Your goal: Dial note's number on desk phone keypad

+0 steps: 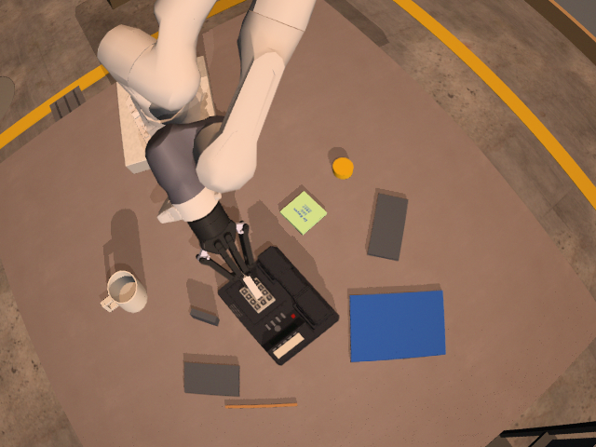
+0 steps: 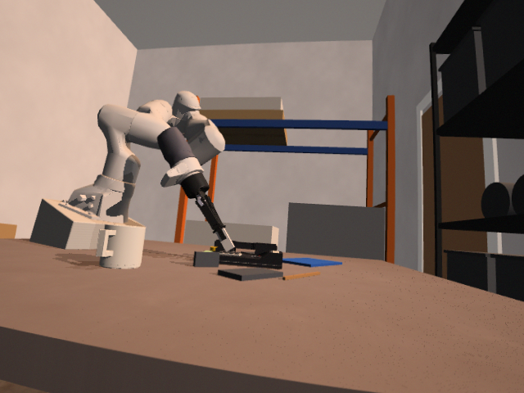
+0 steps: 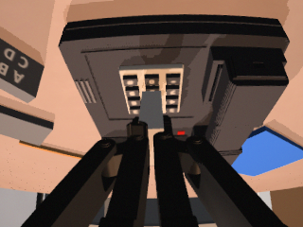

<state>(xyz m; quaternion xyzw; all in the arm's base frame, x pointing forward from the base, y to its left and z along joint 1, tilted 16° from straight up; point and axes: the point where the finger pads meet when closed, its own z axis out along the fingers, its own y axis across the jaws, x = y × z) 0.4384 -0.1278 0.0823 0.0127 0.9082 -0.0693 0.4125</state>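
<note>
The gripper (image 1: 253, 287), fully closed on nothing, is resting its joined tips over the beige keypad (image 1: 257, 296) of the black desk phone (image 1: 284, 331) at lower centre; the handset (image 1: 301, 291) is lying in its cradle. The arm is leaning steeply forward from upper left. The green note (image 1: 303, 211) is lying on the brown table (image 1: 457, 231) nearby.

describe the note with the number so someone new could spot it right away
Start at the black desk phone in the middle of the brown table, where the shut fingers rest on the keypad. Just beyond the phone's handset side, toward the orange cylinder, lies the note. It is the only pale green square, with small dark writing; nearby flat items are grey or blue.
</note>
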